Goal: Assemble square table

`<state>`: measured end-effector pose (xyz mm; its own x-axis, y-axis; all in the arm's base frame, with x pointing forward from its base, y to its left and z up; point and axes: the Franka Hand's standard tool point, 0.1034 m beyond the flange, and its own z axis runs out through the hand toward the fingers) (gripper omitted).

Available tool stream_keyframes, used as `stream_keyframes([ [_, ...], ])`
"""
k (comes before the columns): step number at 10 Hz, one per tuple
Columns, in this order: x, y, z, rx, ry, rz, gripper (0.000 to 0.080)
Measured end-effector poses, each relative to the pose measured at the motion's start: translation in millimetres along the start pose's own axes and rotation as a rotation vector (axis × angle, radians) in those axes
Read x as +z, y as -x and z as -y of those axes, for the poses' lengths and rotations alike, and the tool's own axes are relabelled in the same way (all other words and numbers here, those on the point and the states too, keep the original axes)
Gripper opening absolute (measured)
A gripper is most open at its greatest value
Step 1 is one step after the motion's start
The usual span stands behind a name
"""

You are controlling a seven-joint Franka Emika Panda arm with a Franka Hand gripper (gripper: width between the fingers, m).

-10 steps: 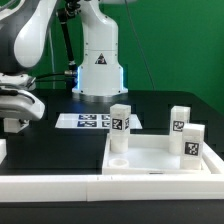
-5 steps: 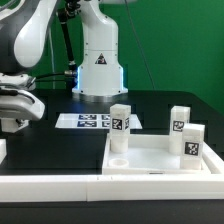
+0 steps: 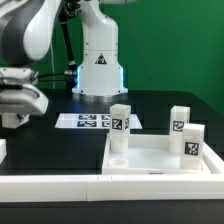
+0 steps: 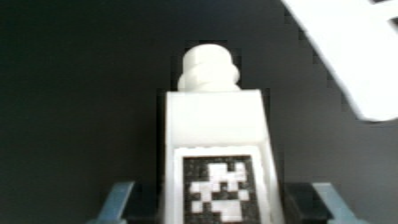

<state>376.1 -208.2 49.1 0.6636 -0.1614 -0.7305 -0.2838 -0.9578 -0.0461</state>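
Four white legs show across the two views. At the exterior view's left the arm (image 3: pixel 25 45) reaches down over the black surface (image 3: pixel 150 105), and its jaws sit low at the frame's edge, partly cut off. The wrist view shows the first leg (image 4: pixel 214 140) lying between the two blue fingertips (image 4: pixel 118 200), its tag facing the camera and its rounded peg pointing away; the jaws are narrowed around this leg, one fingertip close on each side, though actual contact is hard to confirm.

Further right in the exterior view, the marker board (image 3: pixel 82 121) lies flat on the surface in front of the robot's white base (image 3: pixel 100 60). Next comes the square panel (image 3: pixel 150 158) with its raised rim, lying flat near the front. A second leg (image 3: pixel 119 133) stands upright at the panel's far-left corner, its tag facing the camera. Toward the exterior view's right, a third leg (image 3: pixel 179 119) stands inside the panel's far-right corner, and a fourth leg (image 3: pixel 192 145) stands upright just in front of it at the panel's right side. A long white bar (image 3: pixel 50 184) edges the surface along the front.
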Motion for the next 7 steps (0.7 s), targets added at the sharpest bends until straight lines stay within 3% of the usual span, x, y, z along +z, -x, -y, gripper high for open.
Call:
stream_keyframes([
  [2,-37.1,11.1,19.1,-0.02,-0.013,-0.029,0.0287],
  [5,-40.4,8.2,20.5,-0.023,-0.011,-0.074,0.0287],
  [7,-53.5,3.9,32.2,-0.041,0.01,-0.225,0.0287],
])
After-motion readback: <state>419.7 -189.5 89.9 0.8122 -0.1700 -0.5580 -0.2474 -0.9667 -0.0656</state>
